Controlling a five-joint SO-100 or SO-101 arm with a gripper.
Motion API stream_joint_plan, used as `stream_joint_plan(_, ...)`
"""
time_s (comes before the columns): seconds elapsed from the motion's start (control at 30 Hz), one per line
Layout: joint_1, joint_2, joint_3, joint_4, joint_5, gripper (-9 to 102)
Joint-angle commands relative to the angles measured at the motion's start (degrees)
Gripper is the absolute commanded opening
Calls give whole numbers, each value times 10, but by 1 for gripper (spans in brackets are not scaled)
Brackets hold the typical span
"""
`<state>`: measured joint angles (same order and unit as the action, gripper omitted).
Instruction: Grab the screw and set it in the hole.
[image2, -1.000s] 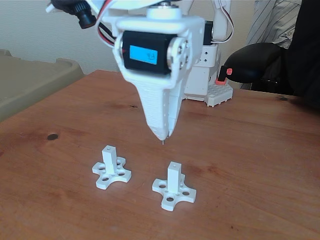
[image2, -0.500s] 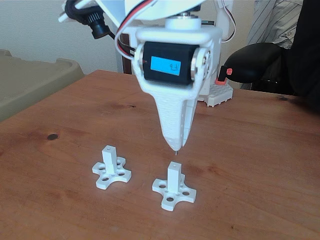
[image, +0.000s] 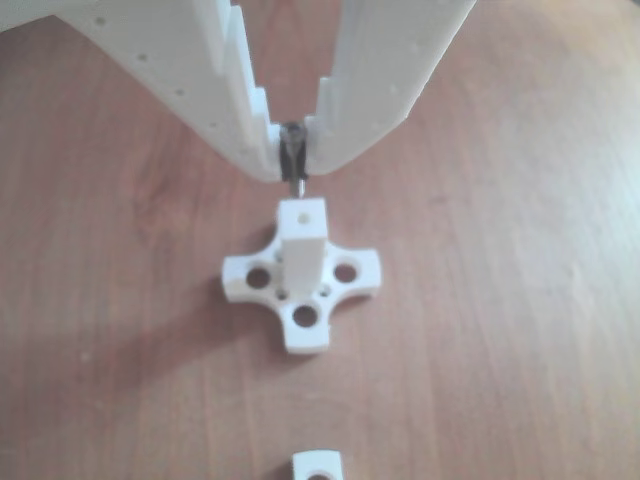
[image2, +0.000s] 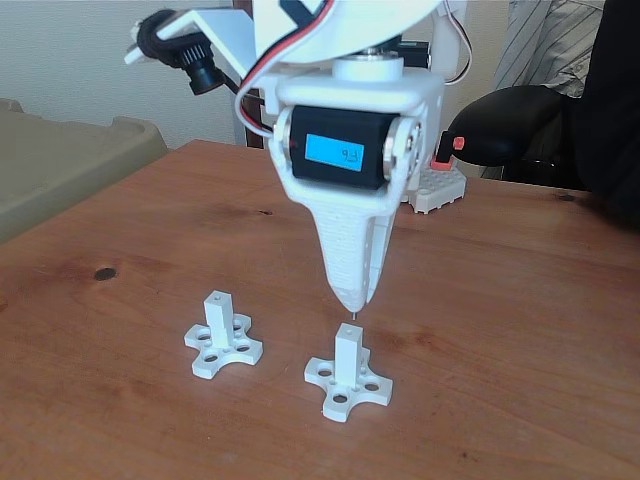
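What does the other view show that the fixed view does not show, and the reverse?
The other view alone shows the tiny hole in the post's end face and the fingers pinching the screw's upper end. The fixed view alone shows a second post, the blue-labelled servo and the wooden table stretching back. Both show the gripper holding the screw just above the white post.

White printed claw (image2: 351, 300), black servo with blue label, red-white cables
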<state>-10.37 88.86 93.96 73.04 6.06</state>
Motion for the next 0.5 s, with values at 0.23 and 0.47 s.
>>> stream_joint_plan(0.23,8,47,-9,-15,-2,-4)
stream_joint_plan(0.47,11,47,-7,-15,-4,-4)
